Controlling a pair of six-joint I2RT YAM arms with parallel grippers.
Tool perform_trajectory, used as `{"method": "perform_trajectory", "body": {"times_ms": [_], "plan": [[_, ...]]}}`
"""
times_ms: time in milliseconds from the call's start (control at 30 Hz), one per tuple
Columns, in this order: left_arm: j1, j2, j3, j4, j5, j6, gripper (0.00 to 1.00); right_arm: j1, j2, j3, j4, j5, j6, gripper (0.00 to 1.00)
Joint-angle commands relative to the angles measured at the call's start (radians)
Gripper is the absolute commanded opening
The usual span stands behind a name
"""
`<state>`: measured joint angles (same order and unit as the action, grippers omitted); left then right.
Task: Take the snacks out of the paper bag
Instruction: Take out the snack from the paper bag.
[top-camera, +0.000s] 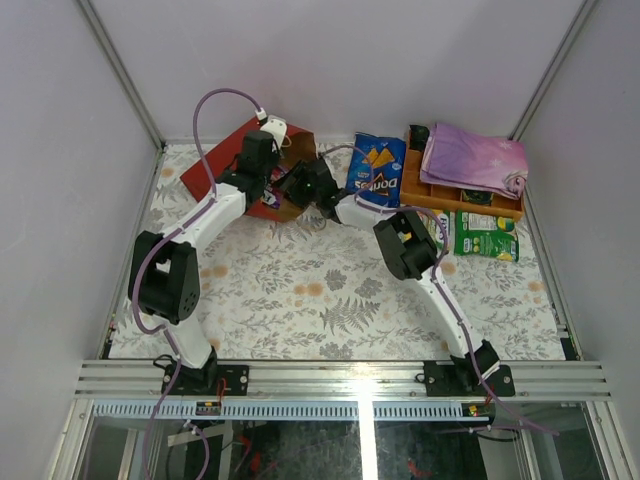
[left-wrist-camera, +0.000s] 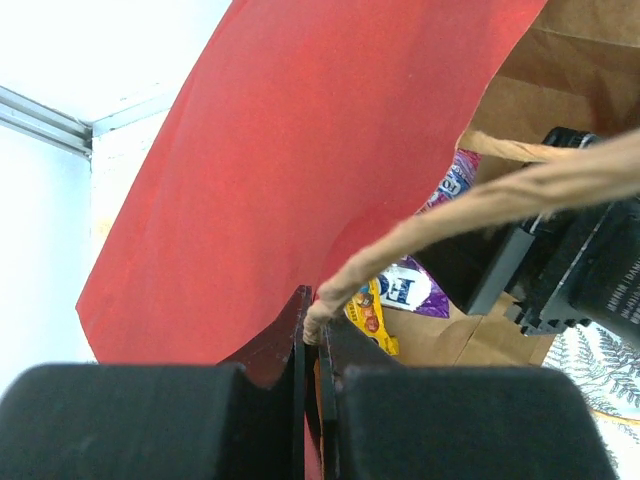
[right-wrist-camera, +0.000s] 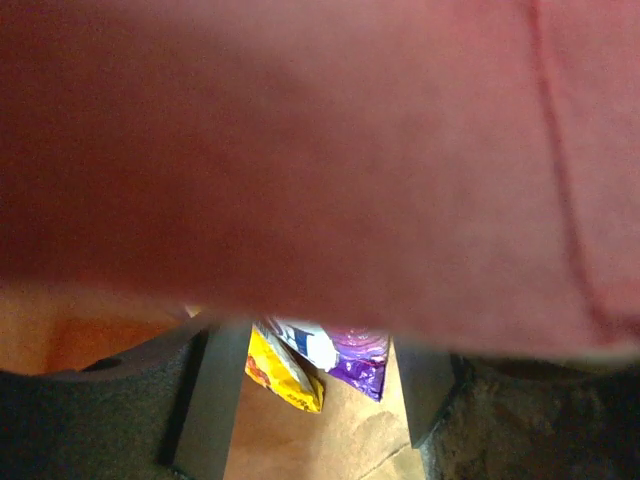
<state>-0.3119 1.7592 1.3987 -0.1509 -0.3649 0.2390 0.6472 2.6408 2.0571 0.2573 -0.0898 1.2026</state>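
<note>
Snacks (right-wrist-camera: 283, 375) lay dead ahead of the right gripper (right-wrist-camera: 320, 385), jaws spread. The left gripper (left-wrist-camera: 312, 345) pinched the paper bag (left-wrist-camera: 280, 170) by its handle.

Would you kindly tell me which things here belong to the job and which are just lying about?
Job: paper bag; yellow pack and purple pack inside it; Doritos bag and green pack, already out.
Lying about: tray; cloth.
</note>
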Motion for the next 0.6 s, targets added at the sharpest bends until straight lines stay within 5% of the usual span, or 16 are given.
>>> {"method": "perform_trajectory", "body": {"times_ms": [0,167,333,567], "plan": [[0.012,-0.021,-0.01,0.034,-0.024,-0.003,0.0,0.039,0.09,0.107,-0.095,0.017,0.018,0.6],[0.018,-0.023,-0.017,0.039,-0.029,-0.001,0.0,0.043,0.089,0.118,-0.068,0.004,0.019,0.25],[0.021,-0.023,-0.023,0.037,-0.026,-0.005,0.0,0.045,-0.069,-0.071,0.026,0.04,-0.052,0.03],[0.022,-0.01,-0.016,0.027,-0.029,-0.012,0.0,0.054,-0.335,-0.314,0.1,0.016,-0.124,0.0]]}}
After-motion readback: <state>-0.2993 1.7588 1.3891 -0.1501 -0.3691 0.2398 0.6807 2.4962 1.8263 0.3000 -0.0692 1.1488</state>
